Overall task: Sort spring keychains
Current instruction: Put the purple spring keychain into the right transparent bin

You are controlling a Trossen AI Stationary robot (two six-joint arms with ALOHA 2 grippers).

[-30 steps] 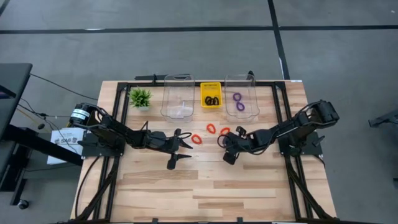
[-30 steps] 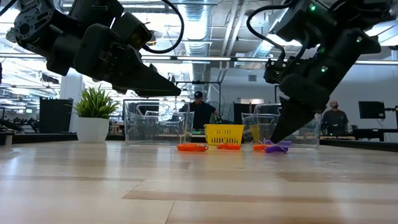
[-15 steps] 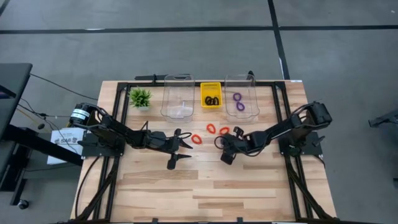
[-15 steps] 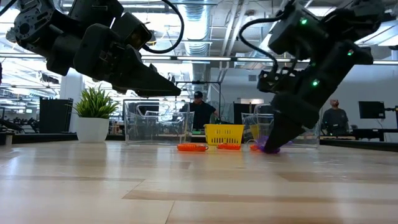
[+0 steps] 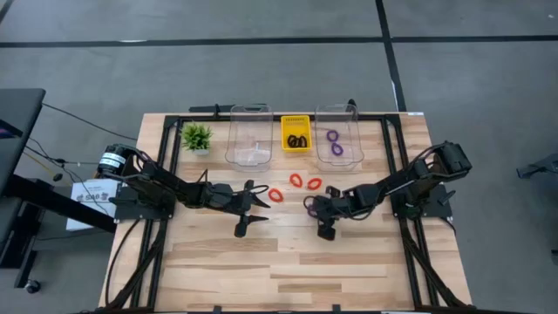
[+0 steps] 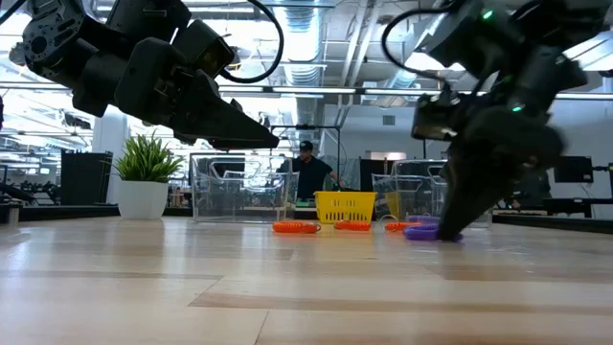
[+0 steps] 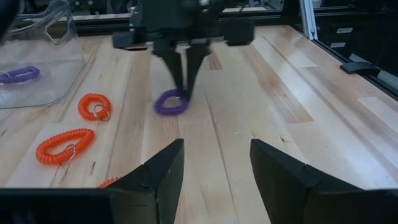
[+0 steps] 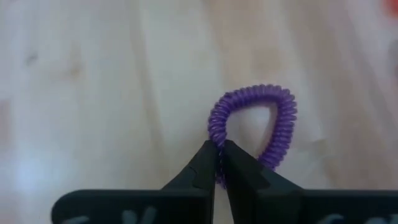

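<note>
A purple spring keychain (image 8: 255, 121) lies on the wooden table, just right of its middle, with my right gripper (image 5: 309, 208) shut on it. Three red spring keychains (image 5: 275, 194) (image 5: 296, 180) (image 5: 315, 184) lie flat on the table just beyond it. My left gripper (image 5: 261, 208) hovers open left of the middle, above the table, with nothing between its fingers (image 7: 155, 177). At the far edge, the yellow bin (image 5: 296, 133) holds black keychains, and the clear bin to its right (image 5: 336, 141) holds purple ones. My right gripper pinches the purple keychain's coil at one end of the loop (image 8: 215, 144) between its two fingertips. The fingers (image 7: 183, 87) slant steeply down onto it from the table's right. The loop lies flat on the table (image 6: 426, 231).
A second clear bin (image 5: 248, 138) stands left of the yellow one, and a small green plant (image 5: 196, 135) in a white pot sits at the far left. Black frame rails run along the table's sides. People show in the room beyond the far edge.
My right gripper has tipped more steeply downward, rolled a little, and shut on the purple keychain, which stays on the table.
</note>
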